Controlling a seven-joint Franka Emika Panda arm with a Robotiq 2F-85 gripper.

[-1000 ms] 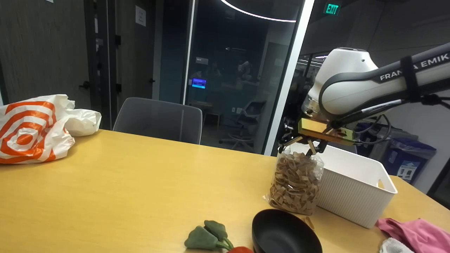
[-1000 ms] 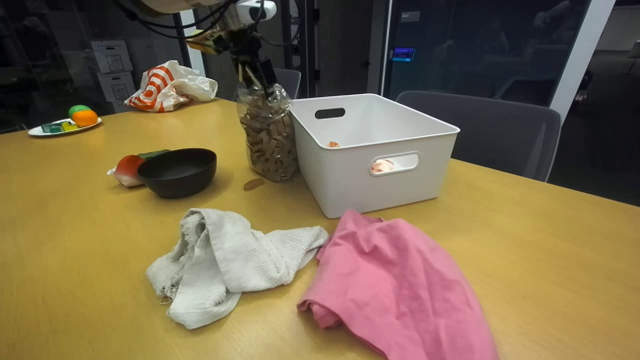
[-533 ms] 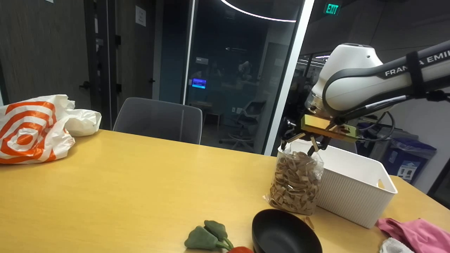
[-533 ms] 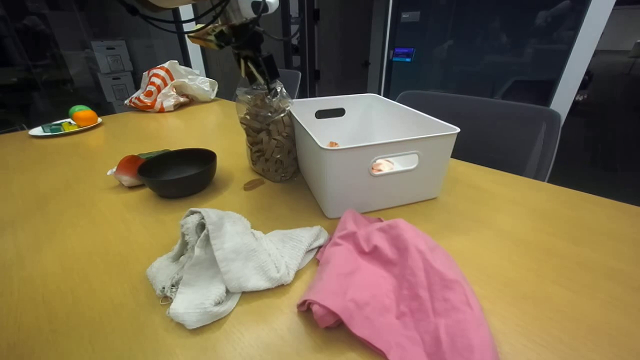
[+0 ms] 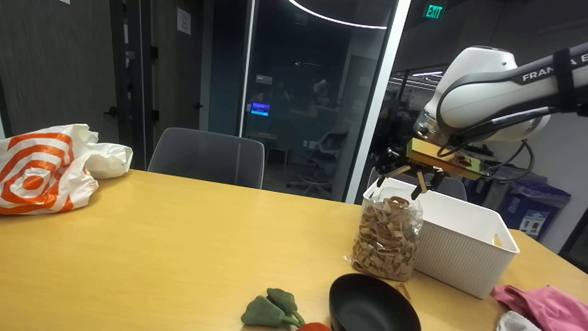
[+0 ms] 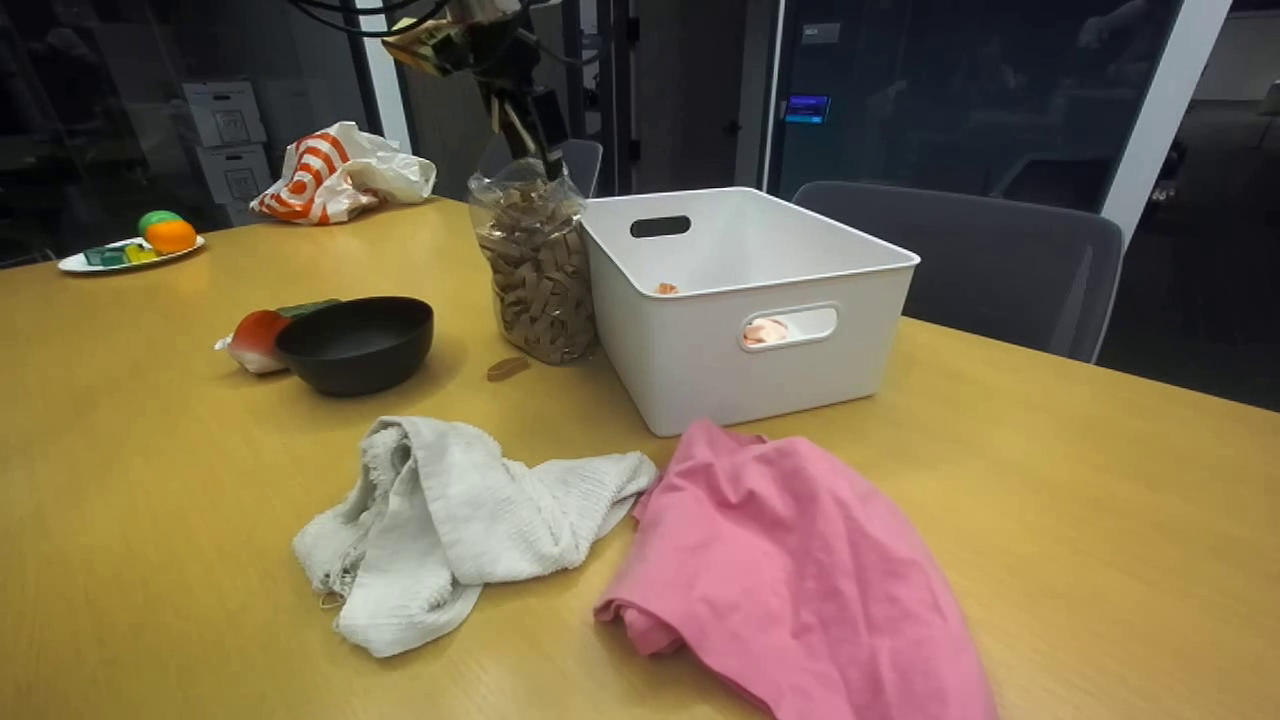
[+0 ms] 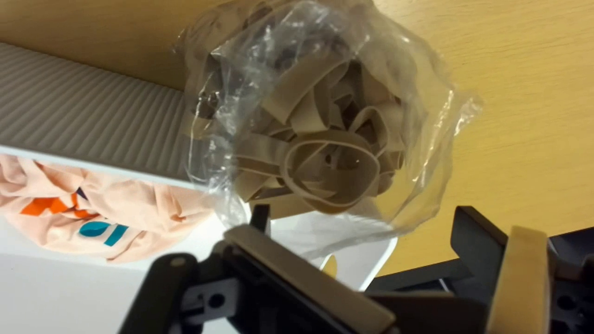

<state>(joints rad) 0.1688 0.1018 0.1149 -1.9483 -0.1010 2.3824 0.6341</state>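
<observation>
My gripper (image 5: 398,187) is open and empty above the mouth of a clear plastic bag (image 5: 385,243) full of tan flat loops. The bag stands upright against the white bin (image 5: 459,250). In an exterior view the gripper (image 6: 540,168) overlaps the bag's rim, so contact cannot be told. In the wrist view the fingers stand wide apart, with the open bag (image 7: 301,93) ahead of them and one round loop (image 7: 332,199) on top. Beside it, the bin's ribbed wall (image 7: 93,116) and a peach cloth (image 7: 144,204) with orange and teal print inside the bin show.
A black bowl (image 6: 355,350) and a red-and-white vegetable (image 6: 258,342) stand near the bag. A loose loop (image 6: 507,369) lies by it. A white cloth (image 6: 480,520) and a pink cloth (image 6: 800,570) lie before the bin. A plate (image 6: 75,263) and a shopping bag (image 5: 41,174) are farther off.
My gripper has risen out of the bag's mouth and moved towards the bin side, staying open. A loop at the bag's top now shows. The bag and bin have stayed in place.
</observation>
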